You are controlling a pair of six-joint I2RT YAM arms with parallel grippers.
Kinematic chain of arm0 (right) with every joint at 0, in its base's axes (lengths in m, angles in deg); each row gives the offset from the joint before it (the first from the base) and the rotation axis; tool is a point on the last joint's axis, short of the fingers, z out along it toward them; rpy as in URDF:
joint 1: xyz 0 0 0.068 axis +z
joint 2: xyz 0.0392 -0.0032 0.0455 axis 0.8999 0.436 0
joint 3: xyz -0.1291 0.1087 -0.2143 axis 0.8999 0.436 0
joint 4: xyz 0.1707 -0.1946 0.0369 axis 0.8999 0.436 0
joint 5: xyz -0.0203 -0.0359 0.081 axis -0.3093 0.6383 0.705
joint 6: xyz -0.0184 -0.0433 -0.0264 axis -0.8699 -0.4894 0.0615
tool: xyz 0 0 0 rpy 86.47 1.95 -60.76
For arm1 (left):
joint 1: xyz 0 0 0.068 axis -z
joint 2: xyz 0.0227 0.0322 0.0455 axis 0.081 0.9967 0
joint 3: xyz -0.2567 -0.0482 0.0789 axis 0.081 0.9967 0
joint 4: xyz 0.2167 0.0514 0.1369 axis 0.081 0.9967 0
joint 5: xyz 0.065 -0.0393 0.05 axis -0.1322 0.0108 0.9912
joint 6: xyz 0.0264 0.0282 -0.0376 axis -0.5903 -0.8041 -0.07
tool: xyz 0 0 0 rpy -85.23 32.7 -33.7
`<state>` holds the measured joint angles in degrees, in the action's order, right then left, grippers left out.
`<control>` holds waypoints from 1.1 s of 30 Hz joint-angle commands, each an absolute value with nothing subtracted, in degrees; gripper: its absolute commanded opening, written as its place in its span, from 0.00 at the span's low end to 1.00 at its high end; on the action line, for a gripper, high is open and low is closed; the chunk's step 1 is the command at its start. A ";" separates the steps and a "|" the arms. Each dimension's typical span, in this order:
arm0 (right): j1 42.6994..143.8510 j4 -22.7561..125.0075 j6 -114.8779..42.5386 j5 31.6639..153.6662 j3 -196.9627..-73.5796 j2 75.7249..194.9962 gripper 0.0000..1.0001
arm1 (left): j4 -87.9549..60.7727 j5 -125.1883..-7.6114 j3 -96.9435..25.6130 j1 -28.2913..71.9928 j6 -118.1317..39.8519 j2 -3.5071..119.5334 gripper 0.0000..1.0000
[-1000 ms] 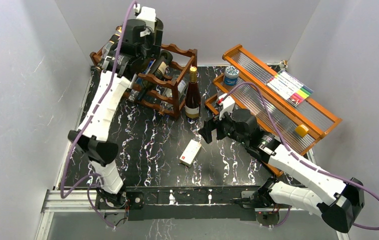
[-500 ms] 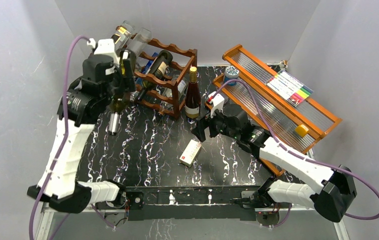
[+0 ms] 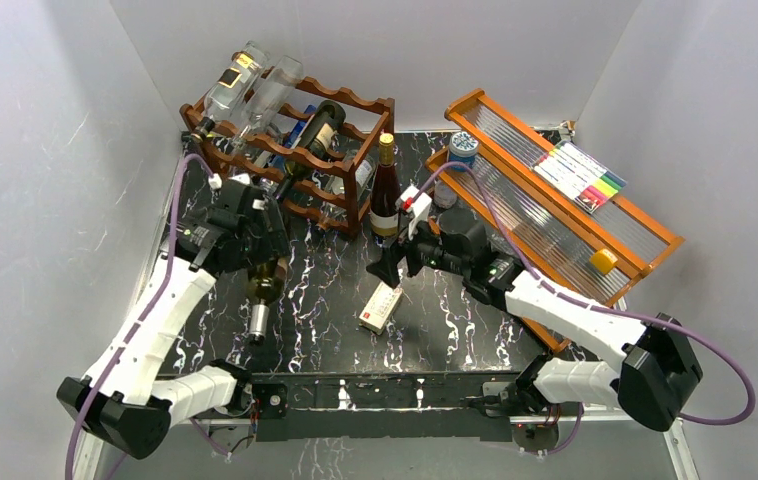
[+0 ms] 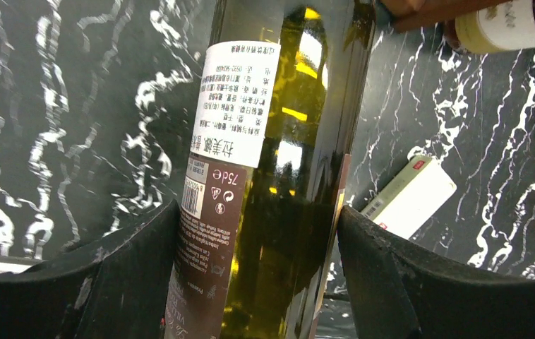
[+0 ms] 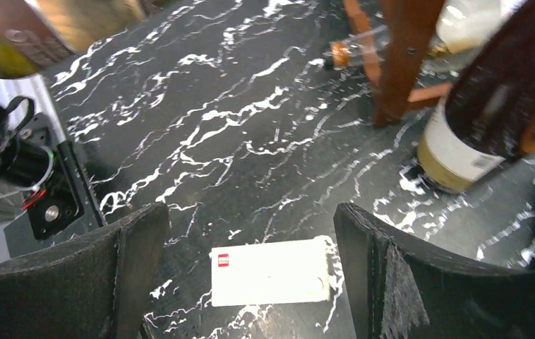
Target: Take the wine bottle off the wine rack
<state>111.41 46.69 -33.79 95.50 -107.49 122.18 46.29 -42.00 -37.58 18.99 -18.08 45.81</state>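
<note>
change noted: within the last second the left end effector [image 4: 257,208] has swung down and away from the dark reddish-brown wooden wine rack [image 3: 355,100] with the dark green glass wine bottle [image 4: 279,141] clamped between its black pads. the wine bottle is now clear of the wine rack, which lies beyond and well apart from that end effector, and hangs over the black white-veined marble desk [image 3: 325,290], neck pointing past the fingers toward the arm bases.

judgement: removal is effectively done; a handover to the right end effector comes next.

the right end effector [image 5: 250,212] has crept forward, jaws wide and empty, with a white flat box [image 5: 270,272] directly beneath it and a standing brown bottle [image 3: 386,195] just ahead.

writing: the bottle's white paper label carries small chinese print, the brown label a barcode and "75cl". the box shows a small red mark, unreadable.
</note>
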 commanded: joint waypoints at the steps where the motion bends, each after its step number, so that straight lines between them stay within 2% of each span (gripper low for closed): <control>1: 113.86 29.43 -39.12 103.61 -101.88 121.13 0.98 | 38.29 -48.25 -32.09 18.88 -8.43 41.74 0.16; 5: 121.15 20.36 -50.06 103.49 -99.07 122.02 0.98 | 36.48 -50.61 -28.18 18.73 -5.28 42.33 0.16; 10: 131.79 16.07 -63.79 100.34 -100.54 126.99 0.98 | 33.21 -53.84 -23.00 18.65 -3.42 42.91 0.15; 15: 138.31 11.43 -75.53 97.41 -101.33 132.47 0.98 | 31.10 -54.24 -20.71 18.56 -2.82 43.37 0.15; 23: 141.13 7.53 -94.47 95.50 -102.92 136.53 0.98 | 31.05 -54.49 -19.08 18.57 -3.42 43.60 0.14; 33: 143.19 15.42 -110.32 99.71 -108.36 142.43 0.95 | 30.73 -55.35 -18.65 18.47 -3.64 43.59 0.14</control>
<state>142.32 14.61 -101.27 98.56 -105.22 140.08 33.00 -54.00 -18.17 18.75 -4.00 44.80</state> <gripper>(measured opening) 0.963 0.733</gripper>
